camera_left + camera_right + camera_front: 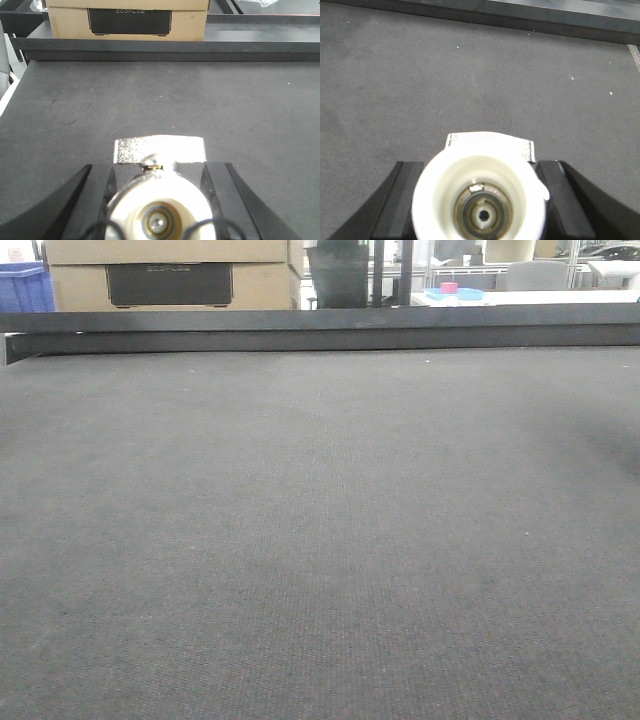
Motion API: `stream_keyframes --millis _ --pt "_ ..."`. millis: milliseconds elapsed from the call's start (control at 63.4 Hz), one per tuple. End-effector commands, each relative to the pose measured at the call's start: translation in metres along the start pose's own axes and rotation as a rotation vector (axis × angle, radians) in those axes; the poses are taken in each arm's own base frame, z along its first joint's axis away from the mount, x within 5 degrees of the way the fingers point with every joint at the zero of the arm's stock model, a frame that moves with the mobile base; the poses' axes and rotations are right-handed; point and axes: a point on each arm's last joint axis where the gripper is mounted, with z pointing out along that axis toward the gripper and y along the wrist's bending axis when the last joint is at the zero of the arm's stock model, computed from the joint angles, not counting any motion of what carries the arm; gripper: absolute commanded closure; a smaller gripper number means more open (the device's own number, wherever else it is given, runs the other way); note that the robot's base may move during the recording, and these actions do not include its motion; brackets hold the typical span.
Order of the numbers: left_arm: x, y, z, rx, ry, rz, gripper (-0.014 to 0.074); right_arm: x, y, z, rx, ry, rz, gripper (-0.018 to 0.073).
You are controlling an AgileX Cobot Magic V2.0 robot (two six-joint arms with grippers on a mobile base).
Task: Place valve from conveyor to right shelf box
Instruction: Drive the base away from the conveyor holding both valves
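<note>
- Where the left wrist view looks along the belt (160, 100), the left fingers (97, 195) stand one on each side of the valve (159, 210). Their black inner faces sit tight against its round pale body, pinching it.
- The valve is seen end-on, with its bore at the middle facing the camera. Its flat silver lever (160, 151) lies crosswise just past the fingertips, over the belt.
- Whether this valve rests on the belt or hangs above it, I cannot tell.
- In the right wrist view the right fingers (562, 197) pinch a second valve (477, 172), also end-on. Its wide white mouth fills the gap between them, and a darker metal bore shows deep inside.
- A bit of silver plate (527, 150) shows behind that valve's upper rim, just beyond the fingertips.
- Grey woven belt lies beneath and ahead of both pairs of fingers, and a black rail (320, 330) bounds its far edge.
- Past the rail in the left wrist view sits a cardboard box (125, 20) with a dark panel reading ECOFLOW.
- The front view shows the belt filling the lower part, the rail across the top, and beyond it the same box at upper left — with a blue bin (22, 288) just beside it at the frame's edge.
</note>
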Motion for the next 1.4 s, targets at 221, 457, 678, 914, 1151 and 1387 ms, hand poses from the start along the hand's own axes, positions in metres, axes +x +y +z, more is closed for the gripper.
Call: stream_keyframes --millis 221,457,678,914,1151,1387 --pt "-0.008 -0.001 -0.006 0.000 -0.070 -0.013 0.0708 -0.013 -0.002 -0.012 0.016 -0.107 0.001 0.0713" --pt "-0.008 -0.001 -0.006 0.000 -0.070 -0.013 0.0708 -0.013 -0.002 -0.012 0.016 -0.107 0.001 0.0713" --pt "-0.008 -0.001 -0.006 0.000 -0.070 -0.013 0.0708 -0.013 -0.002 -0.012 0.016 -0.109 0.001 0.0713" --pt "-0.008 -0.001 -0.006 0.000 -0.070 -0.013 0.0708 -0.015 -0.002 -0.012 0.019 -0.132 0.001 0.0713" --pt "-0.008 -0.001 -0.006 0.000 -0.070 -0.013 0.0708 -0.021 -0.003 -0.013 0.027 -0.199 0.001 0.0713" --pt "-0.008 -0.001 -0.006 0.000 -0.070 -0.013 0.0708 -0.024 -0.003 -0.014 0.030 -0.230 0.000 0.0713"
